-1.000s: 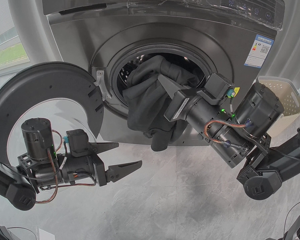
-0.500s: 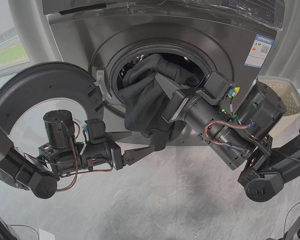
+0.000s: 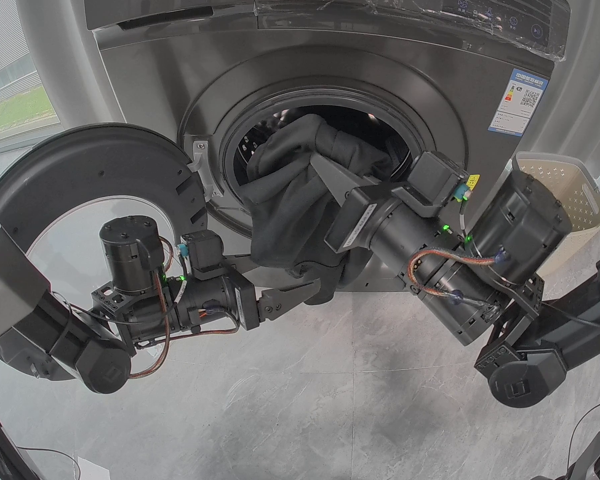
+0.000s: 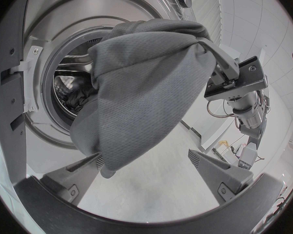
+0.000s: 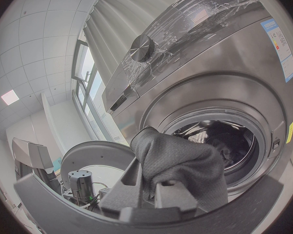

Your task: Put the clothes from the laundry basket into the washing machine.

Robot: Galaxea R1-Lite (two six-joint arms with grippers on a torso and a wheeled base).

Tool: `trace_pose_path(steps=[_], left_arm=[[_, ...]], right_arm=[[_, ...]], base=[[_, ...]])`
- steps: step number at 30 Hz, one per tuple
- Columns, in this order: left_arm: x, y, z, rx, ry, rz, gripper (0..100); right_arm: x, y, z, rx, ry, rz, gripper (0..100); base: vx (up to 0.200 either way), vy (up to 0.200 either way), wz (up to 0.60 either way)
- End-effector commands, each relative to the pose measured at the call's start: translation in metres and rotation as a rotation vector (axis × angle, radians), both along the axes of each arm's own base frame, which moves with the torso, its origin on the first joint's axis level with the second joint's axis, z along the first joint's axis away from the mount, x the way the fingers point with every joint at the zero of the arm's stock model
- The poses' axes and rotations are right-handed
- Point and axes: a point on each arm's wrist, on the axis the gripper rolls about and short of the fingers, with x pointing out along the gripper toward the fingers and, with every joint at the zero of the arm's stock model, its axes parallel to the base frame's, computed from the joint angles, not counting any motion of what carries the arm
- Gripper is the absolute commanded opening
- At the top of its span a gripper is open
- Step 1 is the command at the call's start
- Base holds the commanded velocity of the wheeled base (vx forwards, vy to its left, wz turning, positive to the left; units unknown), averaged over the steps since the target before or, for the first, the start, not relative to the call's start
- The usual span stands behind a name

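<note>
Nearest in, the left end effector is sitting low in front of the washer with its fingers spread wide and nothing between them. From its own wrist camera, one finger is touching the dangling tail of the grey garment, and the other is standing well apart over the floor.

Just beyond, the right end effector is clamping the top fold of that garment at the mouth of the drum. Its fingers are pinching cloth, and the bunch is rising above them in the right wrist view.

Here is the relation that matters. The garment is hanging with its long axis running up and down, the upper part lying over the drum's lip and the lower part drooping outside, down past the rim. That loose tail is lying just above and ahead of the left end effector, so the left arm is the nearer one to it. My read is that the tail needs lifting up and inward to clear the rim.

Further back, dark clothes are already lying inside the drum. The door is swung open on the robot's left. Farthest off on the right, the basket is standing beside the washer; I cannot tell what it is holding.
</note>
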Motion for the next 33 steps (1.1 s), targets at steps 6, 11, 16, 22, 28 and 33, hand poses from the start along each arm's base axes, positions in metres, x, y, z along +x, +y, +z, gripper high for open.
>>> trace_pose_path(steps=[6, 11, 16, 22, 28, 33], left_arm=[[-0.031, -0.015, 0.022, -0.06, -0.031, -0.089, 100], [-0.049, -0.021, 0.025, -0.06, -0.034, -0.132, 100], [-0.049, -0.019, 0.016, -0.038, -0.014, -0.115, 100], [-0.032, -0.02, 0.006, -0.056, -0.04, -0.08, 100], [-0.013, -0.025, 0.0, -0.073, -0.07, -0.03, 100], [-0.007, -0.03, 0.002, -0.087, -0.084, -0.03, 100]], right_arm=[[0.002, 0.001, -0.002, -0.002, 0.002, -0.003, 0], [0.003, 0.0, -0.001, -0.001, 0.001, -0.007, 0], [0.003, 0.0, -0.001, 0.001, -0.001, -0.006, 0], [0.001, 0.001, -0.001, 0.0, 0.0, 0.0, 0], [0.0, 0.001, -0.001, 0.002, 0.0, 0.001, 0], [0.0, 0.001, -0.001, 0.002, 0.0, 0.001, 0]], base=[[0.0, 0.0, 0.0], [0.0, 0.0, 0.0], [0.0, 0.0, 0.0], [0.0, 0.0, 0.0], [0.0, 0.0, 0.0], [0.0, 0.0, 0.0]])
